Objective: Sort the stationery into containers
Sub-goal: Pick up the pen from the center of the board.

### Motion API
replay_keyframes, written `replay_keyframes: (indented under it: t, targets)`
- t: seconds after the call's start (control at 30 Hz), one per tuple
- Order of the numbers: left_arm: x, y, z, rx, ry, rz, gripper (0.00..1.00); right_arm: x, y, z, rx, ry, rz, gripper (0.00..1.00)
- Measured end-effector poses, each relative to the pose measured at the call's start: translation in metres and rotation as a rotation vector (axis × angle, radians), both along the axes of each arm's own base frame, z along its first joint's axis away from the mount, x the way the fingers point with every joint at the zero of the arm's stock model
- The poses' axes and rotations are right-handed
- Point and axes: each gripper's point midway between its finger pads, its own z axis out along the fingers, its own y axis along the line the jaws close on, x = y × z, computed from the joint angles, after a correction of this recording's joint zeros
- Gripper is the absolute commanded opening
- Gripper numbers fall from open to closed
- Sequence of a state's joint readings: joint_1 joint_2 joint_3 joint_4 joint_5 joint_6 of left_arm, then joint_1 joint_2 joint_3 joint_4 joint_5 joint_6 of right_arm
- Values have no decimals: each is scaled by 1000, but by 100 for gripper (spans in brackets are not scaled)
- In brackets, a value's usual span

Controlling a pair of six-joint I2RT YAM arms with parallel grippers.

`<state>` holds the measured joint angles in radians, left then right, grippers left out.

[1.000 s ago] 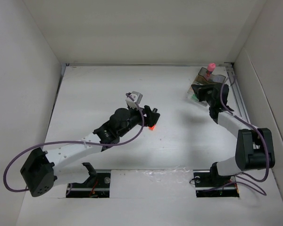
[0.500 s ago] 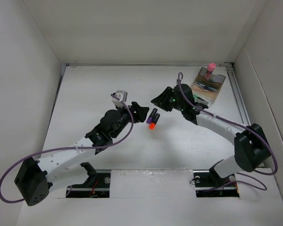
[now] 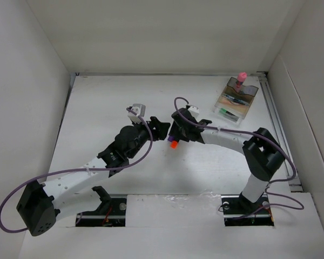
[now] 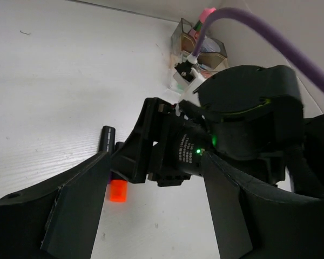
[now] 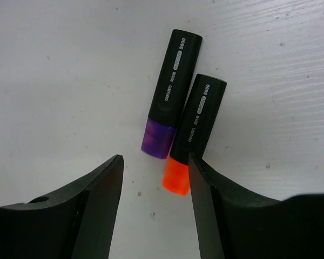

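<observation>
On the white counter [image 5: 54, 65] the orange-tipped marker [image 5: 198, 121] looks light, stiff and slick: pinch mid-barrel with your open, empty right end effector [image 5: 154, 159].

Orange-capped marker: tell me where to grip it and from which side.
Take the orange-capped marker from straight above, jaws across its width, at the cap end. It lies flat, and the purple-capped marker lies against its black barrel; only the orange end juts past, so both fingers probably fit there.
</observation>
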<state>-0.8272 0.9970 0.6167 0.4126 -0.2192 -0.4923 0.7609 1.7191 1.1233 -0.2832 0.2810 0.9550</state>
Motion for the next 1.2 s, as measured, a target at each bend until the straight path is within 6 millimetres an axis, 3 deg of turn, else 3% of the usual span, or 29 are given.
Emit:
replay_keyframes:
  t: [0.2,0.73,0.97,1.07,1.2]
  targets:
    - [0,5,6,-12,-14,19,65,2,0,-17,-85,7,-8,44]
    - [-1,6,7,-13,-15,20,65,-6,-21,-39,-231,19,-39,39]
    - [-1,6,7,-13,-15,18,65,-20,-45,-49,-300,43,-60,55]
    - [-1,5,7,-14,-15,16,65,-21,-46,-43,-295,39,-59,63]
    - [-1,6,7,-13,-15,17,65,-22,-42,-34,-264,33,-46,65]
